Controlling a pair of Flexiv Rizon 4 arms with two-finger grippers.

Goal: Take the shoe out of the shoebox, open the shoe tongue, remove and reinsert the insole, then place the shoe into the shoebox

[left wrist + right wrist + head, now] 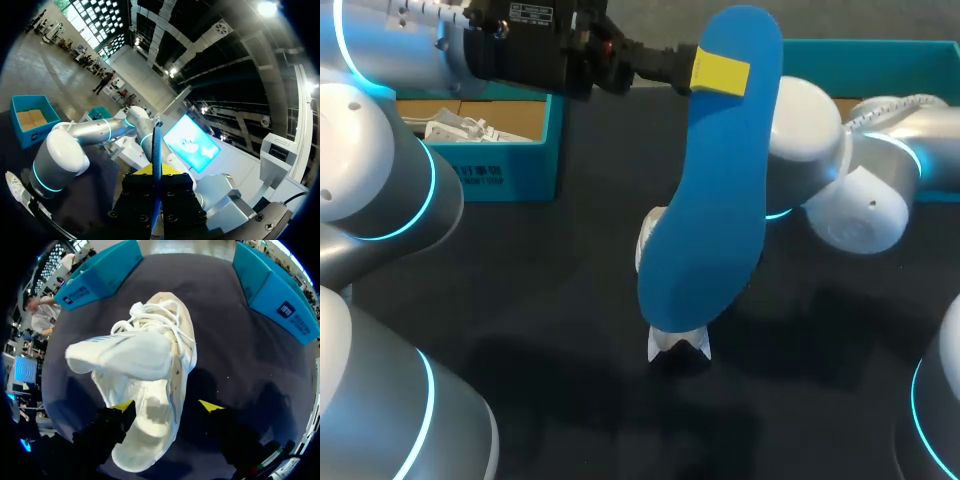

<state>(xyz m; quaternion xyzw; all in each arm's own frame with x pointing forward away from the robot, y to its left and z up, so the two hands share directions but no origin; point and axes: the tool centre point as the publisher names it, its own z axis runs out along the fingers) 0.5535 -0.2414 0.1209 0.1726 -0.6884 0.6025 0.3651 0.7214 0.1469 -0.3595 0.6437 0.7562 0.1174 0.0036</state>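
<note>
Your left pincer (720, 72) clamps the blue insole (705, 220), hiding most of the white shoe (145, 355) that your spread right pincer (166, 406) straddles; the far-left shoebox (520, 150) bears dark print.

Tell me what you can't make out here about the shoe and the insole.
Head view: the insole hides most of the shoe and all of the right gripper.
Left wrist view: the insole shows only edge-on, and its lower end is hidden inside the left gripper.
Right wrist view: the raised tongue covers the front of the shoe's inside.
</note>
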